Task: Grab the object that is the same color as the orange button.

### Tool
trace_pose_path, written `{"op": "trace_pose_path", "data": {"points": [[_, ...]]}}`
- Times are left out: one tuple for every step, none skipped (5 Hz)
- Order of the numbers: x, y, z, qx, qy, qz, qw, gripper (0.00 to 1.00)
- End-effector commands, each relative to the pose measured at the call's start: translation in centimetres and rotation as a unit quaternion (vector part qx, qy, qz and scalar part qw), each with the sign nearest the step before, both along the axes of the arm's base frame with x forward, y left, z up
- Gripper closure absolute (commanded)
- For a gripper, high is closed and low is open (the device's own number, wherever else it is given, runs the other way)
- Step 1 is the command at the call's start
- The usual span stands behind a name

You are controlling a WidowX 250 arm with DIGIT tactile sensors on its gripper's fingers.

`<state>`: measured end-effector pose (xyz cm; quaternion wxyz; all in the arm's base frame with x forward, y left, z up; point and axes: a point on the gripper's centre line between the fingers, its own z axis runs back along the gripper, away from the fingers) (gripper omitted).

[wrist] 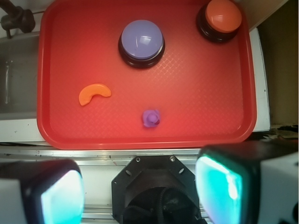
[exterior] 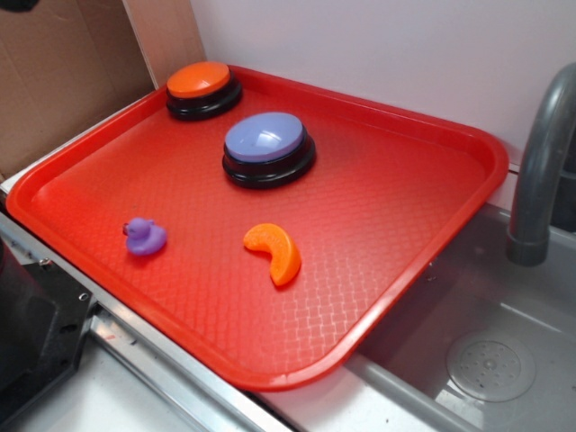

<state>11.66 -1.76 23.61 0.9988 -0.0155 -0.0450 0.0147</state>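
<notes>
Seen from the wrist camera, the end effector (wrist: 138, 186) sits nearest, high above the front edge of the scene, its two pale-padded fingers (wrist: 60, 198) spread wide apart with nothing between them. It is released and empty, and does not appear in the exterior view.

Just past it lies a red tray (exterior: 432, 270) on the surface, with a grey sink (exterior: 490, 360) and a faucet (exterior: 540, 162) alongside. On the tray's near half, a small purple duck (exterior: 145, 237) sits well apart from a glossy orange slice (exterior: 275, 251), a crescent lying flat on the textured tray floor. That slice is the object to grab.

Further back stands a lavender-blue button (exterior: 267, 146) on a black base, and in the far corner the orange button (exterior: 202, 85), whose domed top matches the slice in color.

The grasp appears not yet begun. The main risk is choosing wrongly: the duck lies closer to the camera's centre line, and the orange button shares the target's color. The slice also looks low and slick, so fingers closing across its curved ends could squeeze it sideways, or scrape the tray first.
</notes>
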Motion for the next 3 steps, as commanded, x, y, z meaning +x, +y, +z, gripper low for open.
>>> {"op": "trace_pose_path", "data": {"points": [[0.0, 0.0, 0.0, 0.000, 0.000, 0.000, 1.000, 0.00], [1.1, -1.0, -2.0, -0.018, 0.009, 0.061, 0.998, 0.00], [2.0, -2.4, -3.7, -0.034, -0.024, 0.070, 0.997, 0.00]]}}
